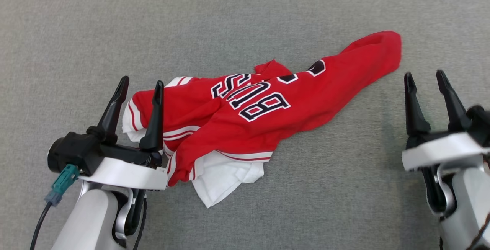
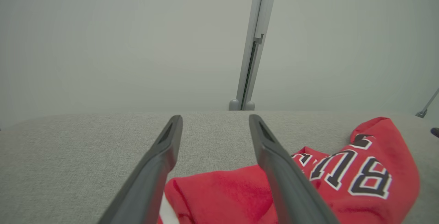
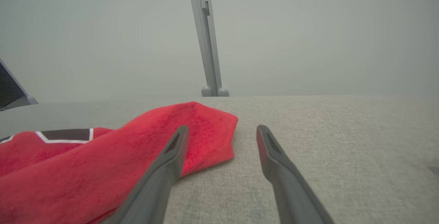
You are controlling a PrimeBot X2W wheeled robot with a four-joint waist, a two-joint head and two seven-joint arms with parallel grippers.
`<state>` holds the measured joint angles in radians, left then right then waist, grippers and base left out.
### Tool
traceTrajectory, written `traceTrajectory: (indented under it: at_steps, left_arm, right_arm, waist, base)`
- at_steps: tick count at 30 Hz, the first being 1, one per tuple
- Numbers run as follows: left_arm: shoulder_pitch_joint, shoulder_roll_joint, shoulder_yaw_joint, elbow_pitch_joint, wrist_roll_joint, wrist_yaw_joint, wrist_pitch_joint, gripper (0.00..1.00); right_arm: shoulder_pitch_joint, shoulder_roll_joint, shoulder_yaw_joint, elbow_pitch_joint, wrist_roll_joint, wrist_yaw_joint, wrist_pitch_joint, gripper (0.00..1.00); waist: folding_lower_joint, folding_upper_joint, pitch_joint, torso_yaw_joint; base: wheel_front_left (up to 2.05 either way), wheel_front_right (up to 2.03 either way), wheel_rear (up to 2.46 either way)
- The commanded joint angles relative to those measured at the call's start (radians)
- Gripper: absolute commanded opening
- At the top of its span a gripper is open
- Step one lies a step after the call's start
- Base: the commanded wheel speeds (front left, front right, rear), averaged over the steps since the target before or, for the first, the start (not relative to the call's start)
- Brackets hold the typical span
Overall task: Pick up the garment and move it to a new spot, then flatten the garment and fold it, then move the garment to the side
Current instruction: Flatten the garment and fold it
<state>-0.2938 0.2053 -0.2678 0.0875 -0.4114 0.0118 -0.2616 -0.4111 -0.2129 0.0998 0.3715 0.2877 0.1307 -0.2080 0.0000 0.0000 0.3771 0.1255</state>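
Note:
A red garment [image 1: 268, 104] with white trim and dark lettering lies crumpled across the middle of the grey surface [image 1: 245, 16], one end stretched toward the upper right. My left gripper [image 1: 141, 83] stands open over the garment's left end, nothing between its fingers. In the left wrist view the garment [image 2: 363, 176] lies below and right of the open left gripper [image 2: 215, 119]. My right gripper [image 1: 425, 77] is open, just right of the garment's far end and apart from it. Seen from the right wrist, the garment's end [image 3: 199, 128] shows behind the left finger and into the gap of the open right gripper [image 3: 223, 129].
The grey padded surface extends all around the garment, with bare room at the back, left and front. Beyond its far edge a grey upright post [image 2: 255, 42] stands against a pale wall. A dark object [image 3: 8, 90] shows at the left edge of the right wrist view.

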Motion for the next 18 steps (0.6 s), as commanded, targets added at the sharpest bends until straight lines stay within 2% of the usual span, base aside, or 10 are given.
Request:
traceTrajectory:
  at_steps: [1,11,18]
  left_arm:
    - [0.014,0.005,0.011,-0.003,0.010,0.004,-0.004,1.00]
    - [0.112,0.009,0.030,0.000,0.015,0.015,-0.004,1.00]
    - [0.153,0.015,0.026,-0.014,0.008,0.025,0.004,1.00]
  right_arm:
    - [0.039,0.002,-0.011,-0.028,-0.006,0.000,-0.006,1.00]
    - [0.304,0.046,-0.102,-0.291,-0.051,0.000,0.085,1.00]
    - [0.391,0.086,-0.117,-0.400,-0.064,0.000,0.141,1.00]
  waist:
    - [0.0000,0.0000,-0.023,-0.022]
    - [0.0000,0.0000,-0.111,-0.063]
    - [0.0000,0.0000,-0.139,-0.076]
  base:
    - [0.00,0.00,0.00]
    - [0.00,0.00,0.00]
    - [0.00,0.00,0.00]
